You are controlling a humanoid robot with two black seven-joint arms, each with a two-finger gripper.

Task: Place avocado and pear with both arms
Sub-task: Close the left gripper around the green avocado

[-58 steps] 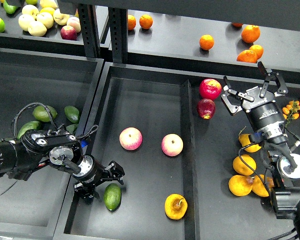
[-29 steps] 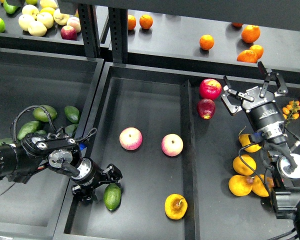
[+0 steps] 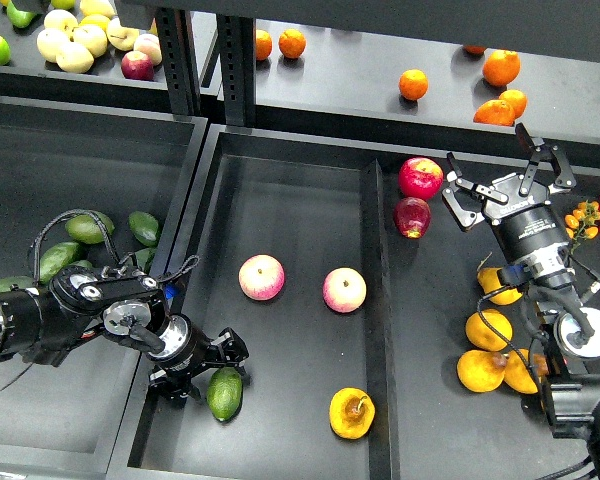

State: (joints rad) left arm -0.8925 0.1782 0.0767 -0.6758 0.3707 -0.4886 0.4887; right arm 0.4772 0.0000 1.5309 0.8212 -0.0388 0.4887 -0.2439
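Head view: the avocado [image 3: 225, 393] lies on its side on the floor of the middle tray [image 3: 280, 200], near the front left corner, and the pear [image 3: 352, 413] sits at its 3 o'clock, well apart, dimple and stem turned toward the camera. Both still lie in the tray, so the placing seems still to come. At the avocado's 9 to 10 o'clock, the left gripper [image 3: 200, 370] hangs low just beside the fruit, fingers parted and holding nothing; that fits an approach to grasp, with the fruit resting free on the tray floor rather than pinched. Two pink-yellow apples [image 3: 262, 277] sit farther back, at the avocado's 12 to 1 o'clock, clear of both fruits. Over the right-hand tray, the right gripper [image 3: 508, 180] is raised at the pear's 1 o'clock, far from it, fingers spread wide and empty, next to two red apples [image 3: 420, 178].
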